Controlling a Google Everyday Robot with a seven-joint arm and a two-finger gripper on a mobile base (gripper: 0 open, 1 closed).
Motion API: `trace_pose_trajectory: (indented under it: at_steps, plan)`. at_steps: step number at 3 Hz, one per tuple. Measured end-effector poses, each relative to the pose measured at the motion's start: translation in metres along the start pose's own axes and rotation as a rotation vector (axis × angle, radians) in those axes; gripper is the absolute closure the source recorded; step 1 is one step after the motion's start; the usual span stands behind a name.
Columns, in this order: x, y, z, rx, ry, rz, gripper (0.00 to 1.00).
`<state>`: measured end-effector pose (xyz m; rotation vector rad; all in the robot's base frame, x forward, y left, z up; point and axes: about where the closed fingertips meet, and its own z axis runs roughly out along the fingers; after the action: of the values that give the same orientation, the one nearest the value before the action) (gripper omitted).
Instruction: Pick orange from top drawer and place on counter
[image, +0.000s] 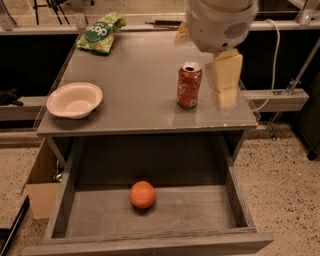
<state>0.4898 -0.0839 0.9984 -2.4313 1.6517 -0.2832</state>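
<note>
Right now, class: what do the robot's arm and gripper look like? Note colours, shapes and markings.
The gripper hangs at the top of the view, over the counter beside the soda can. Its housing is white and rounded, with a small patch of dotted holes. Below it hangs a blocky pale-yellow piece. No cables or lettering show on it.

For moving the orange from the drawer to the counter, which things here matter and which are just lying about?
Part of the job: orange, lying in the open top drawer; counter; gripper, hanging above the counter close to the soda can.

Just lying about: soda can, white bowl and green snack bag, all on the counter; cardboard box beside the drawer.
</note>
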Motion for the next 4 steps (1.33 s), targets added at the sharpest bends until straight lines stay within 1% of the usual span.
trace_pose_trajectory:
  at_steps: [1,2,3,4]
  plan:
    - [-0.007,-0.012,-0.003,0.042,-0.003,-0.011,0.0]
    - [-0.017,-0.024,-0.005,0.062,0.001,-0.043,0.0]
    - [-0.05,-0.023,0.018,-0.009,0.032,-0.205,0.0]
    - [-0.075,-0.001,0.048,-0.078,0.034,-0.351,0.0]
